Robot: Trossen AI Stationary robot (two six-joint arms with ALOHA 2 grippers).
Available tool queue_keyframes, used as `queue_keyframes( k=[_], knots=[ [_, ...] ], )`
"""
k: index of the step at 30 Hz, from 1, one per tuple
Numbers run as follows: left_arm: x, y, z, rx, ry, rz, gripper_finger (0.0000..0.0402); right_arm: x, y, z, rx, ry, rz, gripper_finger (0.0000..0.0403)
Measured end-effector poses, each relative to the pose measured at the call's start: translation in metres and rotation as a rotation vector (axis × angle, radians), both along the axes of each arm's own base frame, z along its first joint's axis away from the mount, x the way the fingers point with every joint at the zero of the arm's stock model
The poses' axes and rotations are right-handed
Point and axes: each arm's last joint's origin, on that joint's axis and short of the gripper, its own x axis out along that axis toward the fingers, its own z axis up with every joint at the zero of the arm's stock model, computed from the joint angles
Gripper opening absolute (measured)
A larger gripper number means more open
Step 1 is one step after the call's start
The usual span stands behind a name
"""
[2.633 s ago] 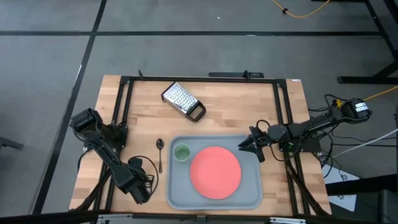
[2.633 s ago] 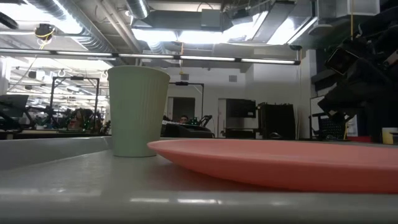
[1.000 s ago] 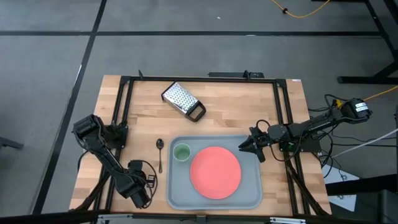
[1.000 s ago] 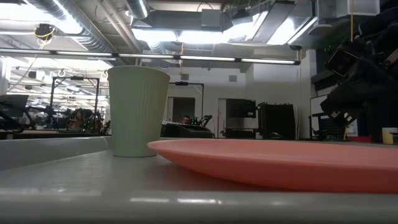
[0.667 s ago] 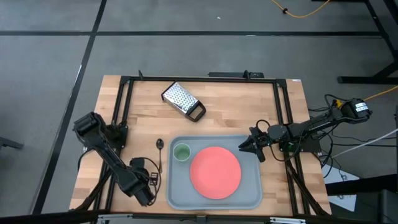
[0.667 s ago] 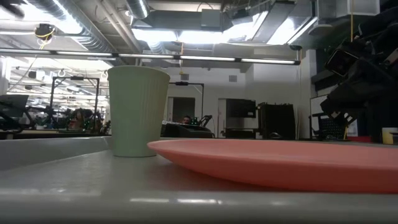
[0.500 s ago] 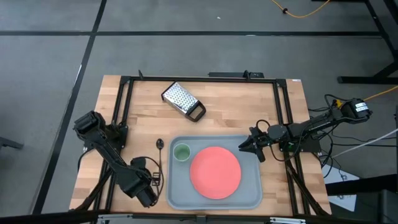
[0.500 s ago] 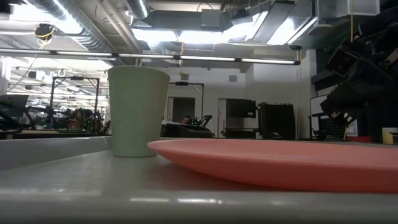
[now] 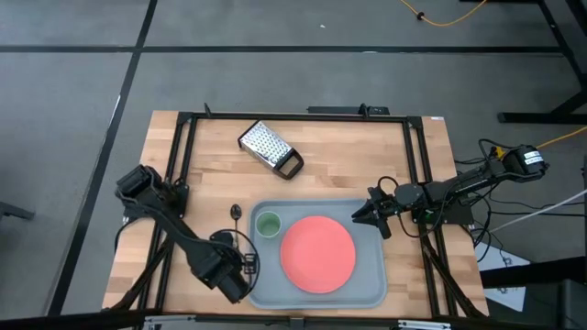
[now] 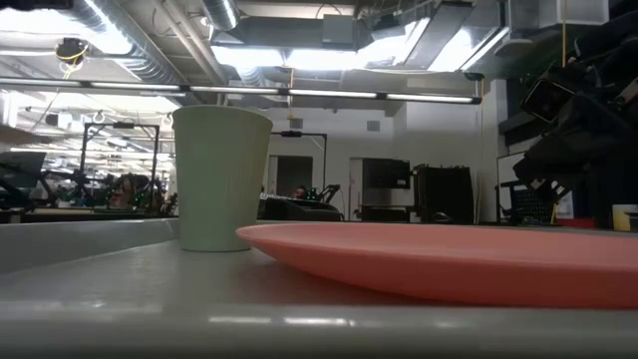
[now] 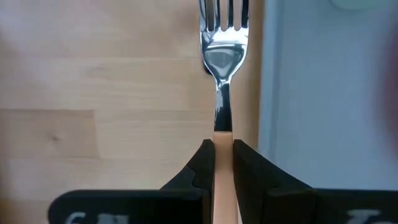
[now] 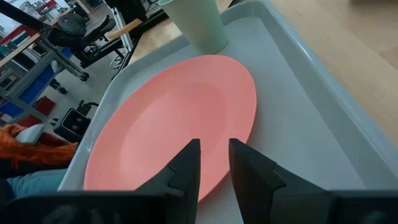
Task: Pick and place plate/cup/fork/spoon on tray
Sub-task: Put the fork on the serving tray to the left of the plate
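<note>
Carrying the fork (image 11: 222, 62) by its orange handle, the left gripper (image 9: 240, 268) sits at lower left of centre in the high view, at the left rim of the tray (image 9: 367, 295). Its fingers (image 11: 203, 163) are clamped tight on the handle, tines pointing ahead, so the fork stays level and aligned with the tray edge, probably for release inside the rim. On the tray rest the plate (image 9: 317, 254), at centre, and the cup (image 9: 267, 224), at its upper left. Just left of the tray lies the spoon (image 9: 235, 214), on bare wood, apparently the last piece to collect. At the tray's upper right corner waits the right gripper (image 9: 361, 214), nearly closed and empty. A grater (image 9: 269, 148) lies in the table's upper part.
</note>
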Motion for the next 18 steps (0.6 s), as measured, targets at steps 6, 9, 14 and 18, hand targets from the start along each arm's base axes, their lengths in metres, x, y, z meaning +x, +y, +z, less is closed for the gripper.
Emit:
queue_keyframes(
  k=[6, 9, 14, 18],
  knots=[
    [0.016, -0.006, -0.014, -0.036, -0.052, -0.002, 0.0027, 0.0, 0.0, 0.0, -0.001, 0.001, 0.021, 0.0088],
    [0.024, -0.013, -0.024, -0.061, -0.089, -0.023, 0.0027, -0.001, 0.002, 0.0, -0.002, -0.002, 0.067, 0.0088],
    [0.036, -0.018, -0.04, -0.08, -0.125, -0.038, 0.0027, -0.001, 0.003, 0.0, 0.014, 0.001, 0.116, 0.0088],
    [0.048, -0.012, -0.044, -0.071, -0.16, -0.065, 0.0027, -0.001, 0.004, 0.0, 0.019, 0.002, 0.133, 0.0088]
  ],
)
